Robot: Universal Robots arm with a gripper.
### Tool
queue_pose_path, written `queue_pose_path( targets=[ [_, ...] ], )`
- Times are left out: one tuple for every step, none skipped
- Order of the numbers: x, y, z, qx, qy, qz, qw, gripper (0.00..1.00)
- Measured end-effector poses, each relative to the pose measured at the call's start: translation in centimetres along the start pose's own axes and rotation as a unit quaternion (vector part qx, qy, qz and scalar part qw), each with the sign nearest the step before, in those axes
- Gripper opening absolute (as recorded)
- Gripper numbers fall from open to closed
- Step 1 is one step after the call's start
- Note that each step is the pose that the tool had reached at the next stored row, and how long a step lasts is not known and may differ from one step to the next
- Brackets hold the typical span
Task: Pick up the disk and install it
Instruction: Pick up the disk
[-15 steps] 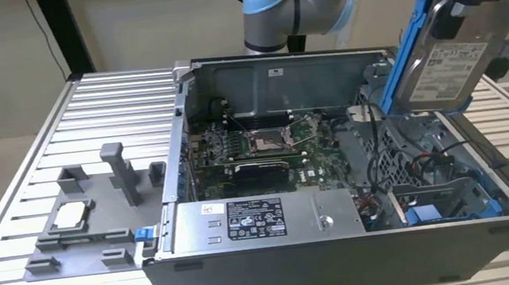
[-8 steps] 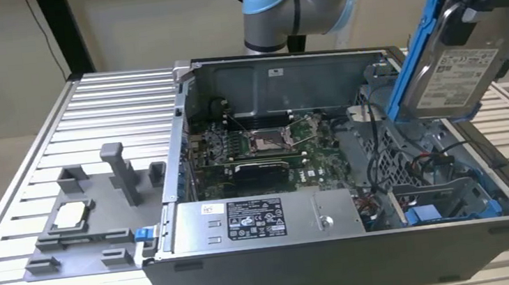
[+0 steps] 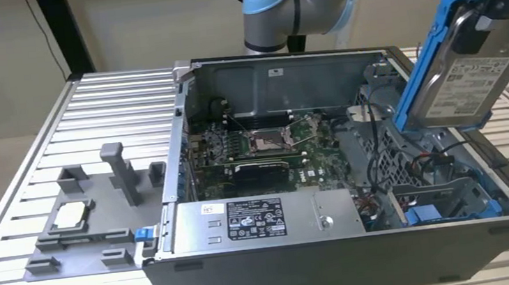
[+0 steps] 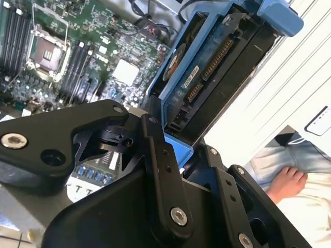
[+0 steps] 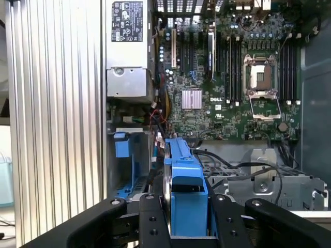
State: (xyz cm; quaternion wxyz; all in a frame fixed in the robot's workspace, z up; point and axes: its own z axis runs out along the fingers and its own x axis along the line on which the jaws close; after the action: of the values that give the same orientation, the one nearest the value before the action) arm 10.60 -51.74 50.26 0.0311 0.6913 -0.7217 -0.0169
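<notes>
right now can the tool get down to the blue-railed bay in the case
Probably yes: the tool, shut on the disk, hangs over the open case; the bay looks uncovered, with cables nearby.

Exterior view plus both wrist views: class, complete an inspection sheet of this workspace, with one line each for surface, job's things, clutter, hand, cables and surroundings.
Surface: slatted metal table, carrying an open computer case.
Job's things: the disk in its blue bracket, held tilted in the air above the case.
Clutter: grey tray with a small silver chip, beside the case on the exterior view's left.
Hand: the hand is shut on the disk.
Cables: black cables lie loose inside the case.
Surroundings: a person's hand resting on a trouser leg; plain wall behind the table.
</notes>
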Motion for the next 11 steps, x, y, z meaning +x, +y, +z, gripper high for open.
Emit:
queue_pose_path(
  targets=[
    [0.22, -0.02, 0.00, 0.0000, -0.0001, 0.000, 1.00000, 0.00],
    [0.44, -0.05, 0.01, 0.0000, -0.0003, 0.000, 1.00000, 0.00],
    [0.66, -0.08, 0.01, 0.0000, -0.0003, 0.000, 1.00000, 0.00],
    [0.89, -0.10, 0.01, 0.0000, -0.0004, 0.000, 1.00000, 0.00],
    [1.12, -0.13, 0.02, 0.0000, -0.0006, 0.000, 1.00000, 0.00],
    [1.37, -0.16, 0.02, 0.0000, -0.0007, 0.000, 1.00000, 0.00],
    [1.61, -0.19, 0.02, 0.0000, -0.0008, 0.000, 1.00000, 0.00],
    [1.84, -0.22, 0.02, 0.0000, -0.0009, 0.000, 1.00000, 0.00],
    [2.07, -0.24, 0.02, 0.0000, -0.0009, 0.000, 1.00000, 0.00],
    [2.30, -0.27, 0.03, 0.0000, -0.0011, 0.000, 1.00000, 0.00],
    [2.51, -0.29, 0.03, 0.0000, -0.0011, 0.000, 1.00000, 0.00]
  ],
)
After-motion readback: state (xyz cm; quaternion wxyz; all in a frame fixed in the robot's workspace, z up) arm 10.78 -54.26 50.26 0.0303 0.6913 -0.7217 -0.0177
